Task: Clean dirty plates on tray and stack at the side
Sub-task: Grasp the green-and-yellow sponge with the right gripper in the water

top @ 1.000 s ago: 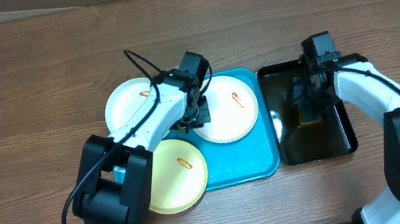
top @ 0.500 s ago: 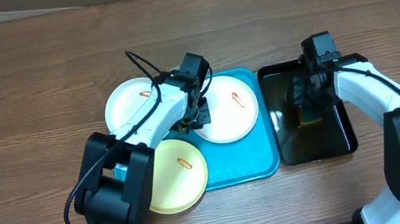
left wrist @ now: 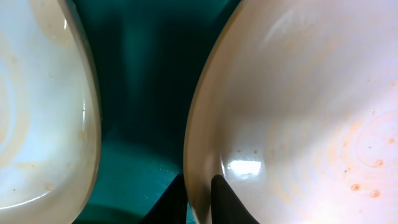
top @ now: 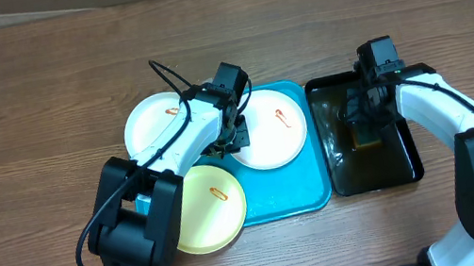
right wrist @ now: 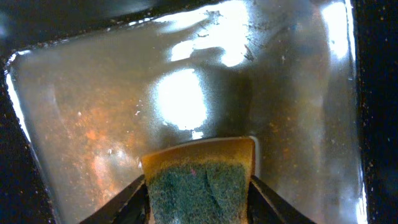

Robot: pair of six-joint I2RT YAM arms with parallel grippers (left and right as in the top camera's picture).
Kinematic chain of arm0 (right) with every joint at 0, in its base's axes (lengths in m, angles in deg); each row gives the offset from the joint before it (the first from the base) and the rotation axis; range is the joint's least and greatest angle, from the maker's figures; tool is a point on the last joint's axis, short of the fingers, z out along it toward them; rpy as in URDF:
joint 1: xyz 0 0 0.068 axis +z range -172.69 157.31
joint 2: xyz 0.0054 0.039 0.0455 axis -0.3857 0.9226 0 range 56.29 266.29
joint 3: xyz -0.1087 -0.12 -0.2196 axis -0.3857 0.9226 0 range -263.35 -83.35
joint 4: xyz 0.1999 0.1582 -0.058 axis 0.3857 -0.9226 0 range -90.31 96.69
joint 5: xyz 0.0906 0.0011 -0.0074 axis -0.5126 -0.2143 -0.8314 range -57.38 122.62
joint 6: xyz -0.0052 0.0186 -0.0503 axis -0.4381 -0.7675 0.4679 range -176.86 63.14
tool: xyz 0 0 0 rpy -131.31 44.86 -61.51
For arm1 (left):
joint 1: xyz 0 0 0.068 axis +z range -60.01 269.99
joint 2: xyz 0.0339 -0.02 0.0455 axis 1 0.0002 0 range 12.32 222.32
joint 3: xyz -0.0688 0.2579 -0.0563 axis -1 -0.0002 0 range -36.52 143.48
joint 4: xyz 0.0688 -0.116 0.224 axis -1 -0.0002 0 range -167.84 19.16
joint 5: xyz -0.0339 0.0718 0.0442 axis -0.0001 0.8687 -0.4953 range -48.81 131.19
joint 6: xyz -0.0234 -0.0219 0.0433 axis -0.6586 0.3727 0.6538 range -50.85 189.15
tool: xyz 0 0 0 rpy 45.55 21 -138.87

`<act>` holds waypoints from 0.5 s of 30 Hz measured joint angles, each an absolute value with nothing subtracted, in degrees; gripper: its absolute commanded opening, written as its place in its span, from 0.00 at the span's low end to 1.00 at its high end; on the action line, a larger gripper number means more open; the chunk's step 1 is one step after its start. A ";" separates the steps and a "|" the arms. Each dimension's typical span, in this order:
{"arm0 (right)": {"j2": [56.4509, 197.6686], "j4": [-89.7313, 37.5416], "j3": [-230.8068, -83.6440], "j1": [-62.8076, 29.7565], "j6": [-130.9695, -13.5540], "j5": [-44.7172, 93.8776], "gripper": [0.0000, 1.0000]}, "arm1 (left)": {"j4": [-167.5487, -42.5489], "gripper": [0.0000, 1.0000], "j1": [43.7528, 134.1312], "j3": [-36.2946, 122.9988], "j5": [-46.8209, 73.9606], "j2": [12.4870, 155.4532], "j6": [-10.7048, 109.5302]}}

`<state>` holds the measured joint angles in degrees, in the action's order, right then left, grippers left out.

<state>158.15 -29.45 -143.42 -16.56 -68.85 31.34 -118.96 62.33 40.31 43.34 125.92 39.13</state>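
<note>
Three plates lie on the turquoise tray: a white plate at the back left, a white plate at the right, a pale yellow-green plate at the front, each with an orange-red smear. My left gripper is shut on the left rim of the right white plate; the other white plate shows at the left of that view. My right gripper is over the black tray, shut on a green-and-yellow sponge.
The glossy black tray holds a film of brownish water. It stands just right of the turquoise tray. Bare wooden table surrounds both trays.
</note>
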 measured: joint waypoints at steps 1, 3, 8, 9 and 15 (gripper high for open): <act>158.15 -29.47 -143.42 -16.56 -68.83 31.34 0.41 | -118.94 0.19 62.33 40.31 43.34 125.92 39.13; 158.15 -29.38 -143.42 -16.56 -68.74 31.37 0.15 | -118.96 0.20 62.33 40.31 43.34 125.92 39.15; 158.15 -28.47 -143.25 -16.56 -68.94 31.32 0.30 | -118.92 0.20 62.33 40.31 43.32 125.92 39.13; 158.15 -28.18 -143.23 -16.54 -68.76 31.26 0.31 | -118.90 0.20 62.33 40.31 43.32 125.92 39.13; 158.17 -33.06 -144.52 -16.56 -68.87 31.32 0.37 | -118.79 0.23 62.33 40.31 43.16 125.92 39.13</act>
